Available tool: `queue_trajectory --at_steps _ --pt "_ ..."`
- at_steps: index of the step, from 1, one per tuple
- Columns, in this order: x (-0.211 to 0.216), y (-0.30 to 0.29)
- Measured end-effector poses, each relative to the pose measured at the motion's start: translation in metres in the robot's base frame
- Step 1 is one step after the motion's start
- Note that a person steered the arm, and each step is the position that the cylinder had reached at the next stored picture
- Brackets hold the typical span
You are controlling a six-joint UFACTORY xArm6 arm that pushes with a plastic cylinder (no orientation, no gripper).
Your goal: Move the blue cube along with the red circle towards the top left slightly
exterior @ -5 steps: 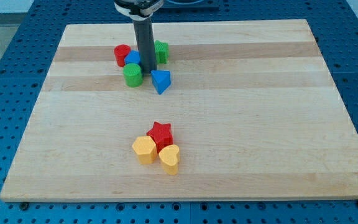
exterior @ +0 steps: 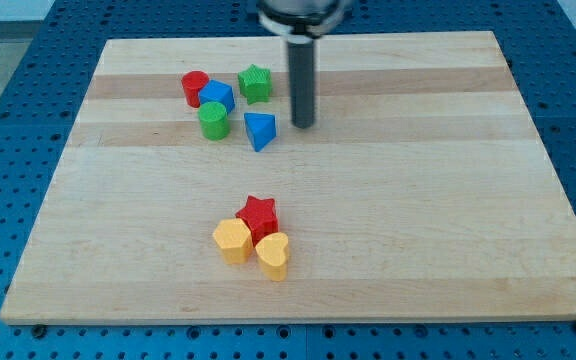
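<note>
Your arm carries no claw, so there is no open or closed state to report: it ends in a plain rod, and my tip (exterior: 304, 126) rests on the board (exterior: 418, 220), touching no block.

The blue cube (exterior: 218, 96) lies well to the view's left of the tip and slightly toward the view's top. The red circle (exterior: 194, 88) touches the cube's far left side. A green cylinder (exterior: 213, 120) sits against the cube's lower side. A green star (exterior: 255, 83) and a blue triangular block (exterior: 259, 130) stand between the tip and the pair.

Treat both task blocks as light, rigid and likely to slide easily. Nothing can be gripped. Contact the cube's lower-right face, so it pushes the circle ahead.
</note>
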State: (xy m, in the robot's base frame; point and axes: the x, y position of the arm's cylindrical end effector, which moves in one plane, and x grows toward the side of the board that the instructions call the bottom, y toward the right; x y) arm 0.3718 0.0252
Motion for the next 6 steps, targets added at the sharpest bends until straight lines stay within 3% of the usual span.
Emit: queue_trajectory --at_steps 1,6 --pt "0.013 0.036" --pt "-0.014 -0.117"
